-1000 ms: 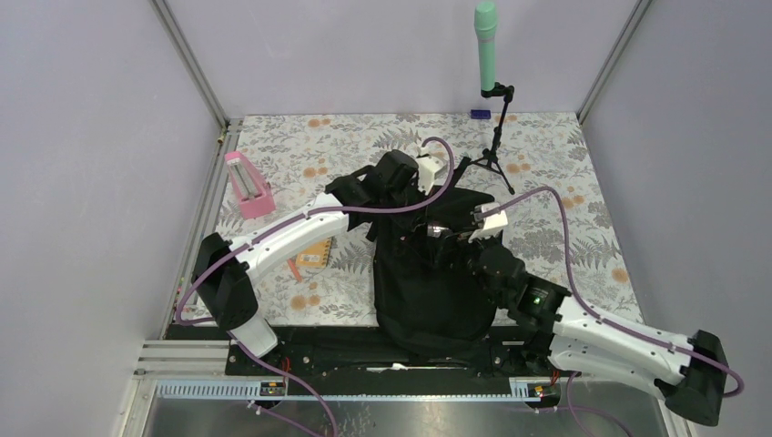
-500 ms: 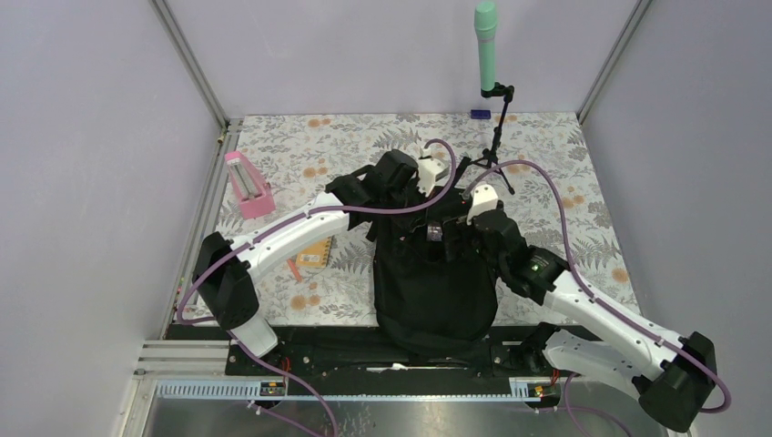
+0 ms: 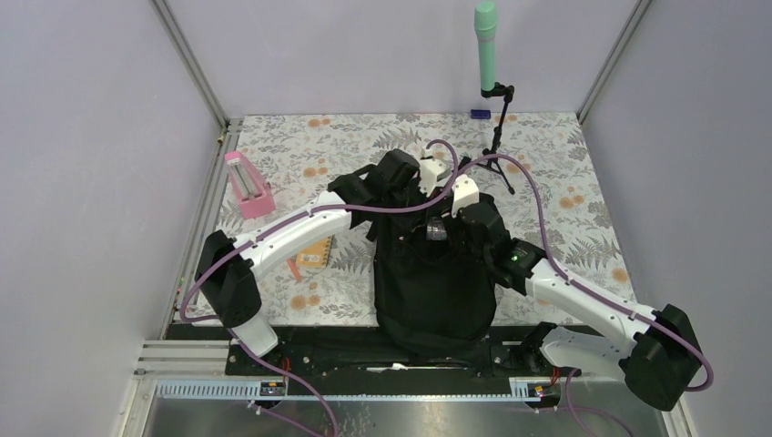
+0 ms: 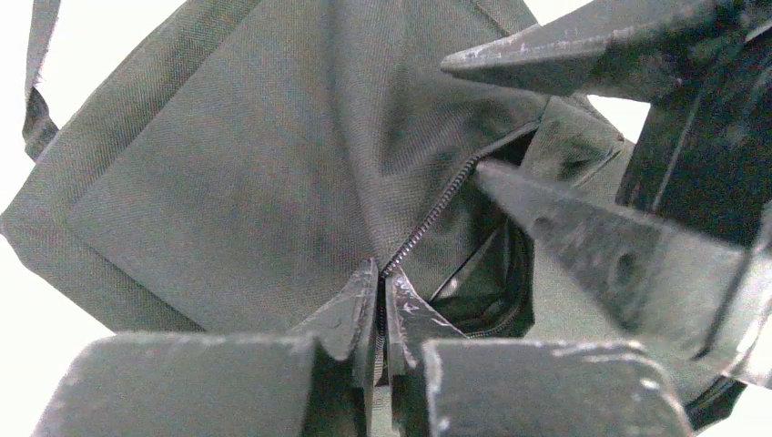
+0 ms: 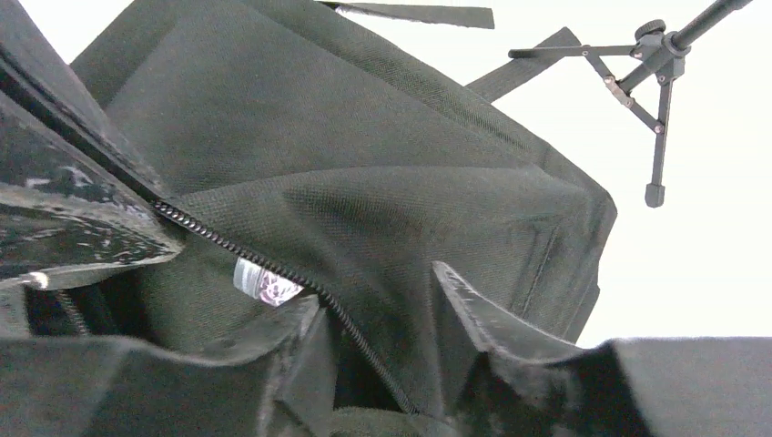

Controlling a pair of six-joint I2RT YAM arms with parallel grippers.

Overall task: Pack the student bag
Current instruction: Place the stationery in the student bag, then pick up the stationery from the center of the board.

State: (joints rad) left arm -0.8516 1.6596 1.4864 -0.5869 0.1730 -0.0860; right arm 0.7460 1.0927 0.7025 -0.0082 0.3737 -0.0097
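Observation:
The student bag (image 3: 437, 291), a large black fabric backpack, lies in the middle of the table with its opening toward the far side. My left gripper (image 3: 428, 205) is at the opening, shut on the bag's zipper edge (image 4: 428, 218). My right gripper (image 3: 455, 226) is beside it on the right. Its jaws stand partly apart, astride the same zipper edge (image 5: 273, 264), with a dark gap beside the left finger. Both right fingers (image 4: 583, 228) show in the left wrist view. Inside the bag a small white and purple thing (image 5: 262, 282) shows.
A pink holder (image 3: 248, 185) stands at the far left. An orange notebook (image 3: 312, 258) lies under the left arm. A green microphone (image 3: 485, 41) on a black tripod (image 5: 651, 91) stands behind the bag. A small blue thing (image 3: 480, 114) lies at the far edge.
My right arm has moved a little forward at the bag's opening, and its jaws have narrowed around the zipper edge. The left gripper has kept its hold.

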